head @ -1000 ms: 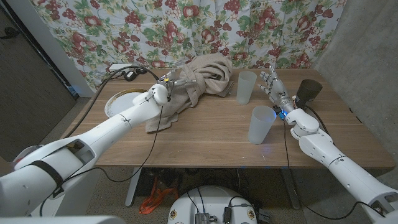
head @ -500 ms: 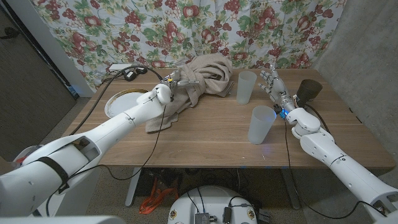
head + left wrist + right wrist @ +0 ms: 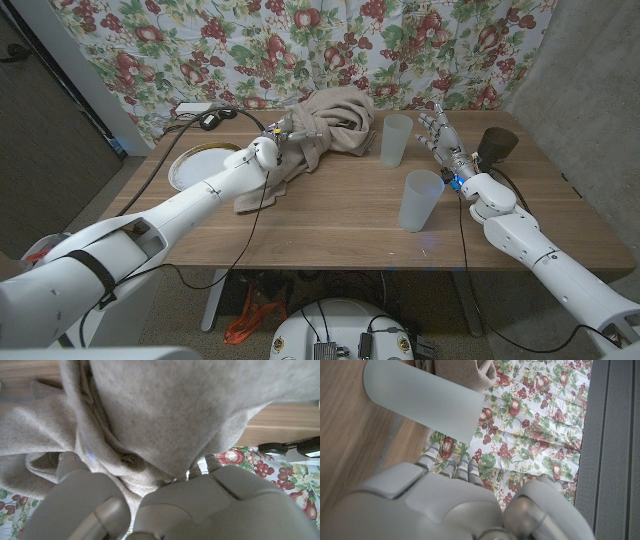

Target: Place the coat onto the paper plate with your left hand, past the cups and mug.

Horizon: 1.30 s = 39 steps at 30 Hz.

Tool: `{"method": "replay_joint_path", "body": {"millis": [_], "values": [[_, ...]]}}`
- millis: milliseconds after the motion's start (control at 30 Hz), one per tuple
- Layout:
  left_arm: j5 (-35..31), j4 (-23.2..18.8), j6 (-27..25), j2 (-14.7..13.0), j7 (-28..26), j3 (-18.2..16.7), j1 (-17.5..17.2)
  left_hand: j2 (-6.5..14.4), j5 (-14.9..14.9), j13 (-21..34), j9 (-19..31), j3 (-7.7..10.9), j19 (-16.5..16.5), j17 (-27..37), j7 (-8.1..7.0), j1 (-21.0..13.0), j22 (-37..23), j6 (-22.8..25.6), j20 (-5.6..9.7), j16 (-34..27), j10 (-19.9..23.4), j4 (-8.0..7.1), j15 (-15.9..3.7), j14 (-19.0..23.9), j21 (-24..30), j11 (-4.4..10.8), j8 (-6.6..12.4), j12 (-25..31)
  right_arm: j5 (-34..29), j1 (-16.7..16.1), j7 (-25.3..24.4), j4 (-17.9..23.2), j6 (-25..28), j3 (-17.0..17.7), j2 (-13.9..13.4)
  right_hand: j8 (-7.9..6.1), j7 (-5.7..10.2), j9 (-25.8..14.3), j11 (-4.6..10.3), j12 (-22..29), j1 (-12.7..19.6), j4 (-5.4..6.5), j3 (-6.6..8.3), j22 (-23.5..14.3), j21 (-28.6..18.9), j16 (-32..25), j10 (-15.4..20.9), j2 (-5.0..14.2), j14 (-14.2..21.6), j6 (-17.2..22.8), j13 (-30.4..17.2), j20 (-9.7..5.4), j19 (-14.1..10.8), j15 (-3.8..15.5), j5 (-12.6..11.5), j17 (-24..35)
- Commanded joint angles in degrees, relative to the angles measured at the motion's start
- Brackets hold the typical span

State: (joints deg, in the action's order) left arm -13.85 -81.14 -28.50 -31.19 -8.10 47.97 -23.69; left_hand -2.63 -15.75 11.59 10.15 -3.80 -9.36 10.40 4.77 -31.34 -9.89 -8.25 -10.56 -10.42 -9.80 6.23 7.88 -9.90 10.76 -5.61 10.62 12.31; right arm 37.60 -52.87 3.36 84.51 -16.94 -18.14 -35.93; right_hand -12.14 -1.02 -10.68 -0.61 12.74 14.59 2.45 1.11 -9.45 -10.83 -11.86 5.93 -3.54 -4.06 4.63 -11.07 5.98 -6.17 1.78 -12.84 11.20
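The left hand (image 3: 272, 137) is open against the coat (image 3: 318, 128), which is lying at the back of the table (image 3: 340, 215) beside the plate (image 3: 200, 162), while the right hand (image 3: 440, 137) is waiting open between two cups (image 3: 396, 139) and the mug (image 3: 496, 146).

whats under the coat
The coat lies bunched on bare wooden table, with the left hand at its edge. Anything beneath the cloth is covered; the paper plate sits apart.
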Motion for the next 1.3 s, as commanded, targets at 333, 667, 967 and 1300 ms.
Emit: {"method": "replay_joint_path", "body": {"millis": [333, 667, 967, 1300], "values": [[1.38, 2.35, -0.69, 1.62, 0.94, 0.51, 0.10, 1.00, 0.69, 0.74, 0.28, 0.25, 4.04, 0.48, -3.84, -1.68, -0.75, 2.38, -1.72, -2.00, 1.44, 0.28, 1.81, -3.47, 1.55, 1.71, 1.03, 1.71, 0.35, -2.13, -0.92, 3.00, 0.87, 1.35, -1.94, -0.16, 0.69, -0.19, 0.91, -0.37, -0.21, 0.06, -0.40, -0.35, 0.09, 0.27, 0.17, 0.17, -0.54, 0.44, -0.16, 1.13, 0.12, 0.18, 0.26, 0.05], [2.32, 3.63, 1.12, 2.69, -2.27, -0.23, -0.99, 3.15, 3.42, 2.03, 0.62, 2.14, 12.97, 1.00, -8.18, -5.48, -1.67, 8.53, -1.92, -3.49, 4.70, 1.45, 1.28, 3.17, 4.44, 3.86, 2.47, 3.71, 0.68, -3.12, -1.10, 4.46, 0.96, 2.37, -3.01, -0.09, 0.88, -0.20, 1.15, -0.45, -0.29, 0.12, -0.39, -0.37, 0.04, 0.24, 0.23, 0.41, -0.55, 0.51, -0.18, 1.55, 0.07, 0.26, 0.25, 0.06], [2.28, 4.67, 1.05, 3.73, -3.15, 0.45, -0.82, 7.78, 3.68, 4.47, 2.25, 7.56, 27.25, 2.30, -11.05, -14.13, -3.07, 14.34, -1.83, -4.97, 5.78, 3.23, -0.50, 8.83, 10.02, 5.71, 4.38, 5.54, 1.28, -3.66, -0.85, 5.25, 1.04, 3.23, -3.72, -0.09, 1.08, -0.21, 1.45, -0.46, -0.38, 0.16, -0.45, -0.38, -0.03, 0.24, 0.42, 0.51, -0.59, 0.74, -0.20, 2.12, -0.08, 0.31, 0.25, 0.06], [2.61, 6.47, 0.40, 4.66, -2.23, 1.29, 0.30, 9.09, 1.31, 7.17, 3.71, 12.04, 33.98, 4.32, -10.09, -21.34, -3.02, 19.75, -1.84, -7.58, 10.57, 3.51, -1.85, 14.62, 12.74, 7.14, 6.81, 8.80, 1.79, -3.90, -0.50, 5.17, 0.82, 3.77, -3.87, -0.11, 1.34, -0.22, 1.74, -0.48, -0.45, 0.17, -0.51, -0.39, -0.06, 0.22, 0.62, 0.56, -0.57, 1.03, -0.22, 2.35, -0.16, 0.54, 0.26, 0.06]]}}
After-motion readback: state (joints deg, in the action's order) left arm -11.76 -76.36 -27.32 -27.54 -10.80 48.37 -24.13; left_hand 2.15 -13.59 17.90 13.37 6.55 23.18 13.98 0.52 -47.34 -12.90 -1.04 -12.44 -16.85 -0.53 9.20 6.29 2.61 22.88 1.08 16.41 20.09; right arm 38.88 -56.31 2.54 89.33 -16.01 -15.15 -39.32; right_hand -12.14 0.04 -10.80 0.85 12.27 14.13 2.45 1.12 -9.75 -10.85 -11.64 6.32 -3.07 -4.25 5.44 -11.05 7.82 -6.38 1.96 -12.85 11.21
